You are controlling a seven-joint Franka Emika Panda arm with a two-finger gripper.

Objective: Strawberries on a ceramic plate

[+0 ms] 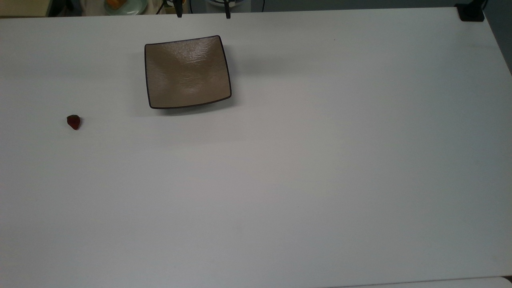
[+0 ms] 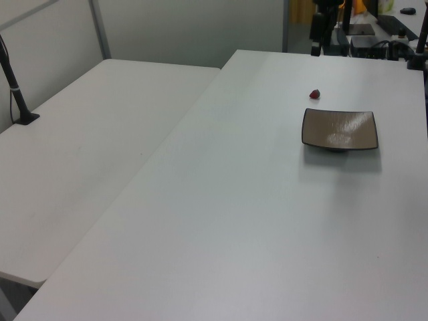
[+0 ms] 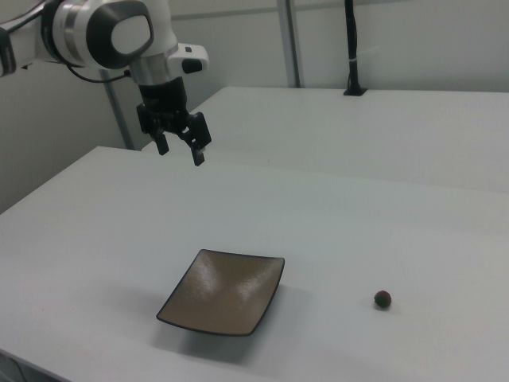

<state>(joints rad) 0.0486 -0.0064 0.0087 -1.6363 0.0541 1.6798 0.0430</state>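
A small dark-red strawberry (image 1: 73, 122) lies on the white table near the top view's left edge, well apart from the plate; I also see the strawberry (image 2: 315, 94) and the strawberry (image 3: 382, 299) in the side views. The square tan-brown ceramic plate (image 1: 187, 72) sits with nothing in it, also seen as the plate (image 2: 340, 129) and the plate (image 3: 224, 292). In the right view my gripper (image 3: 180, 149) hangs high above the table, up and left of the plate, open with nothing between its black fingers.
A second white table (image 2: 87, 154) adjoins on the left view's left, with a black post (image 2: 17, 90) on it. A black mount (image 1: 471, 13) sits at the top view's upper right corner. A pale green dish (image 1: 126, 6) shows beyond the table's far edge.
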